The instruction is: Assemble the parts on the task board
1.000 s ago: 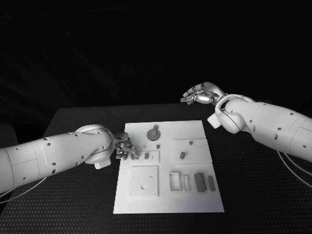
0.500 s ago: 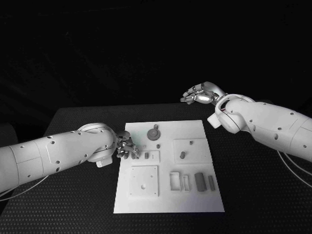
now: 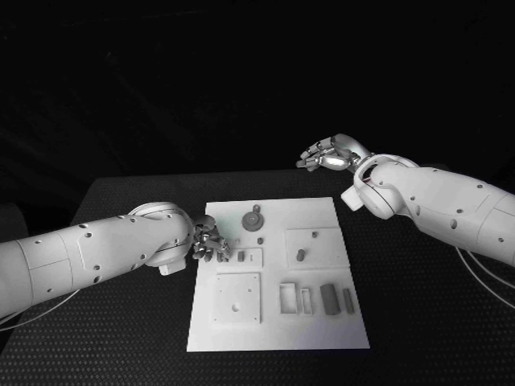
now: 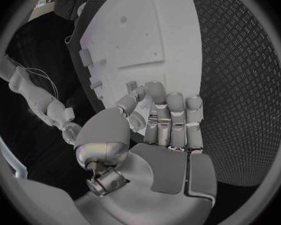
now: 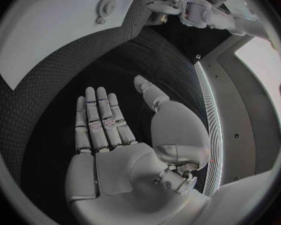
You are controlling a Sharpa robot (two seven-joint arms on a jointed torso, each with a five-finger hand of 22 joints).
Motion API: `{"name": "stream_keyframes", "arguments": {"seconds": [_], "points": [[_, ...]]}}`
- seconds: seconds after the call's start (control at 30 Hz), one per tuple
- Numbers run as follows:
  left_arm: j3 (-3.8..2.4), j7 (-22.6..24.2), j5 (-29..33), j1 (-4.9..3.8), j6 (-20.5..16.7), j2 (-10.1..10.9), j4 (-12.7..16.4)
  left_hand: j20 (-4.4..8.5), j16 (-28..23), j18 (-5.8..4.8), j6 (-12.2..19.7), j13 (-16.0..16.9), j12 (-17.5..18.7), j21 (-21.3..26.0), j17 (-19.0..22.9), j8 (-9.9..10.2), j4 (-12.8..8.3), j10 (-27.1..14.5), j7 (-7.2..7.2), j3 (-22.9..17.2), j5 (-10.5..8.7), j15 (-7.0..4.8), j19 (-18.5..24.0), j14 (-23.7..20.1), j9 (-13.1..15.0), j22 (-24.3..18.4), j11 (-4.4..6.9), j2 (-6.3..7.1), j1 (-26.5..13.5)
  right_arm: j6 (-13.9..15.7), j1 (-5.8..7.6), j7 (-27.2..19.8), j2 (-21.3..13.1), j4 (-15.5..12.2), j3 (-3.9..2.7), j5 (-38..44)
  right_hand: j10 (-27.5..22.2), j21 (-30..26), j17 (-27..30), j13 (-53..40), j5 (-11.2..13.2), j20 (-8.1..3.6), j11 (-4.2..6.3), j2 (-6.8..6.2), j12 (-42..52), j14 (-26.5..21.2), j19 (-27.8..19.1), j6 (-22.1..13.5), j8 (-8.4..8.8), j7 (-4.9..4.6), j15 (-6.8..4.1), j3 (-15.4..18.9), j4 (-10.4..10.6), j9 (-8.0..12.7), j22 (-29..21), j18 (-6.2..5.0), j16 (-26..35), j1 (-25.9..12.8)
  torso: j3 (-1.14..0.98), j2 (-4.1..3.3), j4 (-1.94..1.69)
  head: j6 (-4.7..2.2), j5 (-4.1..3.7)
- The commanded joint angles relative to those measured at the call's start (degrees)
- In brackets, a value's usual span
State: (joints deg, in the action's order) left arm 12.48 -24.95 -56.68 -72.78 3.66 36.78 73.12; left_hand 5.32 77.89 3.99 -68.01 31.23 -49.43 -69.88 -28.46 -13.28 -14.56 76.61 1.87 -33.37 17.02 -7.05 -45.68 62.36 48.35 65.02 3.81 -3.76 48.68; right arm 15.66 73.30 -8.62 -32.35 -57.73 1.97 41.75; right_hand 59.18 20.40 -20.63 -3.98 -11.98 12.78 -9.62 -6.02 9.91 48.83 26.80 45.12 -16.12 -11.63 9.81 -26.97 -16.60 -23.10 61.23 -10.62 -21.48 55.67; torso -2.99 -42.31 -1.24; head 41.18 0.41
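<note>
We see a black table [image 3: 130,322] with a fine diamond-pattern textured surface; its far edge and corners show against the dark. Behind it we find an unlit black backdrop [image 3: 212,88] with faint folds. In the right wrist view we note a pale panel [image 5: 265,65] beside a thin bright strip [image 5: 210,115].

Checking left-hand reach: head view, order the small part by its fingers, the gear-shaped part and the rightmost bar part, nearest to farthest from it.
From the left hand:
1. Small part, just beside the fingers, board's left.
2. Gear-shaped part, far-side middle.
3. Rightmost bar part, near-right of the task board.
</note>
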Motion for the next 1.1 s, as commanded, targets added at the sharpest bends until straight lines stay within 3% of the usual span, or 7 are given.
{"name": "stream_keyframes", "arguments": {"seconds": [0.03,0.13,0.2,0.4,0.53,0.6,1.1], "points": [[0.43,-1.0,-0.6,0.67,2.4,-0.3,0.3,8.09,0.3,-0.34,-0.8,0.1,0.0,-0.2,-0.1,-0.2,-1.7,1.2,-0.30,-1.3,0.17,-1.75,-0.4,1.8,0.0,0.1,0.67,0.10,-0.5,-0.5,-0.02,-0.6,0.1,-0.1,-0.01,0.0,0.4,-0.3,0.1,0.1,0.3,-0.18,0.02,0.18,-0.2,-0.1,0.0,-0.4,-0.31,-0.55,-0.03,0.2,0.0,0.1,0.1,1.19,0.3,0.6,0.02,0.00,-0.04,0.01,-0.06],[0.43,-1.2,-1.3,0.69,2.7,-0.3,0.4,8.10,0.2,-0.31,-0.8,0.1,0.0,-0.2,0.0,-0.2,-1.7,1.2,-0.29,-1.3,-0.07,-1.76,-0.4,1.8,0.0,0.1,0.65,0.49,-0.6,-0.4,-0.02,-0.6,0.0,-0.1,-0.01,0.0,0.4,-0.3,0.1,0.1,0.3,-0.18,0.01,0.19,-0.2,-0.1,0.0,-0.4,-0.31,-0.55,-0.03,0.2,0.0,0.1,0.1,1.19,0.3,0.6,0.06,-0.01,-0.02,0.06,-0.10],[0.44,-1.5,-1.7,0.70,3.0,-0.3,0.3,8.12,0.0,-0.25,-0.6,0.0,0.3,-0.1,0.1,0.2,-1.3,1.0,-0.18,-1.4,-2.28,-1.77,-0.4,1.6,-0.2,0.1,0.52,1.30,-0.9,-0.4,-0.02,-0.6,0.0,-0.1,-0.01,0.0,0.4,-0.4,0.1,0.1,0.3,-0.18,0.01,0.19,-0.2,-0.1,0.0,-0.4,-0.31,-0.55,-0.03,0.2,0.0,0.1,0.1,1.19,0.3,0.6,0.05,0.00,-0.04,-0.01,-0.10],[0.45,-1.9,-2.2,0.77,3.3,-0.2,0.2,8.08,-0.7,-0.23,0.5,0.0,1.0,0.5,0.4,1.3,1.5,0.4,0.24,-1.2,-8.43,-1.74,-0.3,1.1,-0.8,0.0,0.19,6.37,-1.7,-0.4,-0.02,-0.6,-0.1,-0.2,-0.01,0.0,0.4,-0.4,0.1,0.1,0.3,-0.18,0.01,0.17,-0.2,-0.1,0.0,-0.4,-0.31,-0.55,-0.03,0.2,0.0,0.1,0.1,1.20,0.3,0.6,0.09,0.02,-0.11,0.11,-0.24],[0.45,-2.1,-2.2,0.80,2.8,-0.2,0.0,8.08,-0.9,-0.23,0.8,0.0,1.3,0.7,0.6,1.7,2.7,0.1,0.36,-1.2,-9.47,-1.73,-0.2,0.9,-1.1,0.0,0.08,8.07,-2.1,-0.4,-0.02,-0.6,-0.1,-0.1,-0.01,0.0,0.4,-0.4,0.1,0.1,0.3,-0.18,0.01,0.16,-0.3,-0.1,0.0,-0.4,-0.31,-0.56,-0.02,0.2,0.0,0.1,0.1,1.21,0.3,0.6,0.12,-0.01,-0.10,0.06,-0.19],[0.45,-2.2,-2.2,0.80,2.7,-0.2,0.0,8.10,-1.0,-0.20,1.5,0.0,1.4,0.8,0.6,2.2,3.8,-0.2,0.52,-1.2,-12.16,-1.78,-0.2,0.7,-1.5,0.0,-0.08,9.47,-2.3,-0.4,-0.02,-0.6,-0.1,-0.1,-0.01,0.0,0.4,-0.4,0.1,0.1,0.3,-0.18,0.01,0.16,-0.3,-0.1,0.0,-0.4,-0.31,-0.56,-0.02,0.2,0.0,0.1,0.1,1.21,0.3,0.6,0.13,0.02,-0.09,0.07,-0.24],[0.42,-2.1,-2.2,0.81,1.3,0.5,-0.2,8.23,-1.2,-0.17,2.4,0.4,1.5,1.2,0.8,2.8,9.1,-0.8,0.79,-1.3,-13.97,-1.95,-0.2,0.4,-2.3,0.2,-0.22,13.94,-4.9,-0.3,-0.08,-0.6,-0.1,-0.1,-0.01,0.0,0.4,-0.5,0.1,0.1,0.3,-0.18,-0.01,0.12,-0.3,-0.2,0.0,-0.4,-0.30,-0.57,0.00,0.2,0.1,0.1,0.2,1.24,0.3,0.5,0.08,0.03,-0.10,-0.02,-0.30]]}}
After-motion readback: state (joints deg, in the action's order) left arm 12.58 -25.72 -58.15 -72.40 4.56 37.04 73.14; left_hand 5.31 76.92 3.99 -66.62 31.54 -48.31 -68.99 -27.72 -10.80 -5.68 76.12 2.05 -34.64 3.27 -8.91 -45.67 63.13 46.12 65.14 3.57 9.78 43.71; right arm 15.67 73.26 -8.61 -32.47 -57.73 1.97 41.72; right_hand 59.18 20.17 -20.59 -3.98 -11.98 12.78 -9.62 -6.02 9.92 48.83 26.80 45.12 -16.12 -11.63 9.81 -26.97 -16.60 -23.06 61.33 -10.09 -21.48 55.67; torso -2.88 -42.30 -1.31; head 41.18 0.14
